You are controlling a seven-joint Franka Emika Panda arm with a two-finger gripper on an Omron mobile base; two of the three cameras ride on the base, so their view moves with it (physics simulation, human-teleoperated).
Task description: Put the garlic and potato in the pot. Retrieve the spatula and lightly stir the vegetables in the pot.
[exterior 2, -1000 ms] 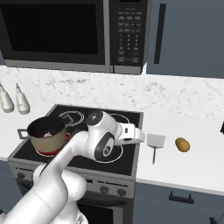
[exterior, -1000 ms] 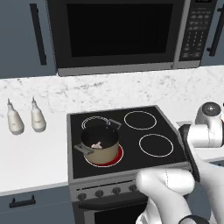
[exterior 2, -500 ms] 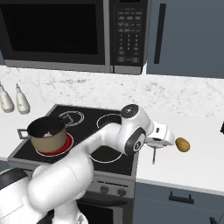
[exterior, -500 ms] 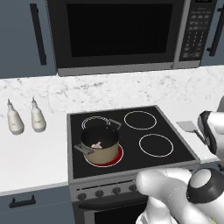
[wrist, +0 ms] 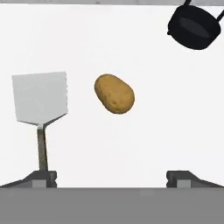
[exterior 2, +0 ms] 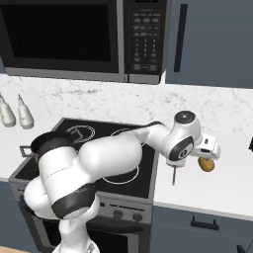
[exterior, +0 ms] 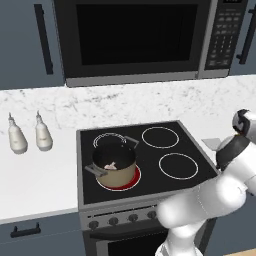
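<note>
Sitting on the stove's [exterior: 150, 170] front-left burner in the left base view, the pot [exterior: 114, 163] has the garlic [exterior: 110, 165] inside it. In the right base view, the arm reaches right over the counter [exterior 2: 217, 188], its hand just above the potato [exterior 2: 206, 164], with the spatula's [exterior 2: 173, 175] handle beside the stove edge. In the hand view, the gripper [wrist: 111, 178] is wide open and empty, the potato lying apart from the spatula, a black pan at the top corner.
</note>
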